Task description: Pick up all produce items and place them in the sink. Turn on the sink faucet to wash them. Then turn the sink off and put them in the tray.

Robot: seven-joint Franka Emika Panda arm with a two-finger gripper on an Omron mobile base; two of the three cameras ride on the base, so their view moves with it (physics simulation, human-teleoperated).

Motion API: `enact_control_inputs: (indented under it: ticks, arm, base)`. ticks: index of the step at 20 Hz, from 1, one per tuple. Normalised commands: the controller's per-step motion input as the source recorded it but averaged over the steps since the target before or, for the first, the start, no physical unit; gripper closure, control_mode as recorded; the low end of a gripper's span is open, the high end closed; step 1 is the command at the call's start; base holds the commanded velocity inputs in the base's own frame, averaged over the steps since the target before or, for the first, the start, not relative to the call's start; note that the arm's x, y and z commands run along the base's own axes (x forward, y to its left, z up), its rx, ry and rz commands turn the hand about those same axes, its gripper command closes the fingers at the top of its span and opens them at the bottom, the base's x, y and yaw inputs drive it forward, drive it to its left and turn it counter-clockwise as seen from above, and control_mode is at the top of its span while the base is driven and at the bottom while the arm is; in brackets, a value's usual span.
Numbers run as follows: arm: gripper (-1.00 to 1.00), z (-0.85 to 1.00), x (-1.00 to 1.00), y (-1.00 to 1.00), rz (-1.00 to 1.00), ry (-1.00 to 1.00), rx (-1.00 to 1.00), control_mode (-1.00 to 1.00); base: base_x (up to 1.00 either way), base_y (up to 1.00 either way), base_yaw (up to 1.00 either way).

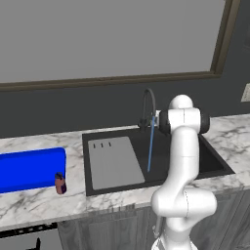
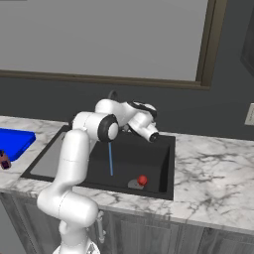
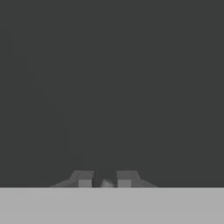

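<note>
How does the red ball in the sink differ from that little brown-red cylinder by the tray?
The red ball is round and bright red; the cylinder is upright, duller brown-red with a dark base. The ball lies in the black sink near the drain; the cylinder stands on the counter by the blue tray. Both are small.

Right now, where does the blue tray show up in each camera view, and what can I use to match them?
Left base view: the blue tray lies at the left edge, on the counter, left of the sink.
Right base view: the blue tray is at the far left edge, cut off by the frame, left of the sink.
Shared landmark: the black sink, with the water stream falling into it.
</note>
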Motion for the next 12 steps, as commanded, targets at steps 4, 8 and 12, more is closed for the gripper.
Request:
enact_control_inputs:
  ticks: [4,8,12]
  arm:
    - [1.00,-0.12,0.00,0.18,0.29,-0.06,0.00,-1.00]
    - [1.00,-0.14,0.00,0.24,0.33,-0.13,0.00,-1.00]
    - [1.00,-0.20,0.00,0.23,0.35,-0.20,0.00,-1.00]
  base:
    - [0.00,0.00,0.00]
    - [0.00,0.00,0.00]
    - [0.00,0.00,0.00]
